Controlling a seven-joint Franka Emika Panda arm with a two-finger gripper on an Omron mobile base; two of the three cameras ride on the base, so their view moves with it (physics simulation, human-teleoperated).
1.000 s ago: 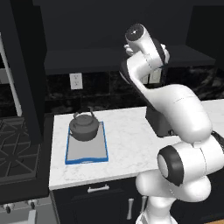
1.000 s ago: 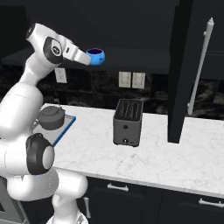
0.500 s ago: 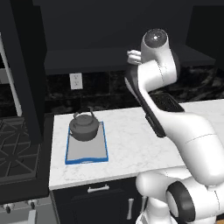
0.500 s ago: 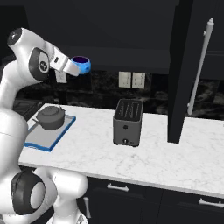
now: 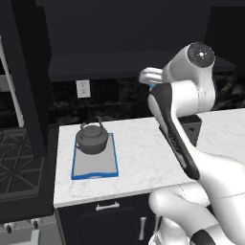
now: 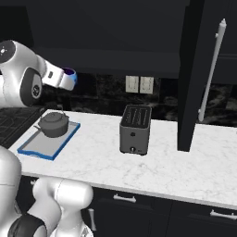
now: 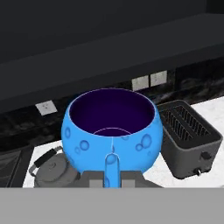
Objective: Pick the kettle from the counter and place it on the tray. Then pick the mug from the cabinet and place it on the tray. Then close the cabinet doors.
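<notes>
The gripper [image 7: 112, 178] is clamping the blue mug [image 7: 111, 128] by its handle, holding it in the air above the white marble counter [image 6: 139, 164], up and to the side of the kettle [image 6: 53, 124]. The kettle is sitting on the far end of the blue-rimmed tray [image 5: 94, 171], which is lying on the counter near the stove-side edge. The black toaster [image 6: 135, 129] is standing on the counter well apart from the tray, and a cabinet door [image 6: 196, 78] with a long silver handle is hanging open beyond the toaster.
</notes>
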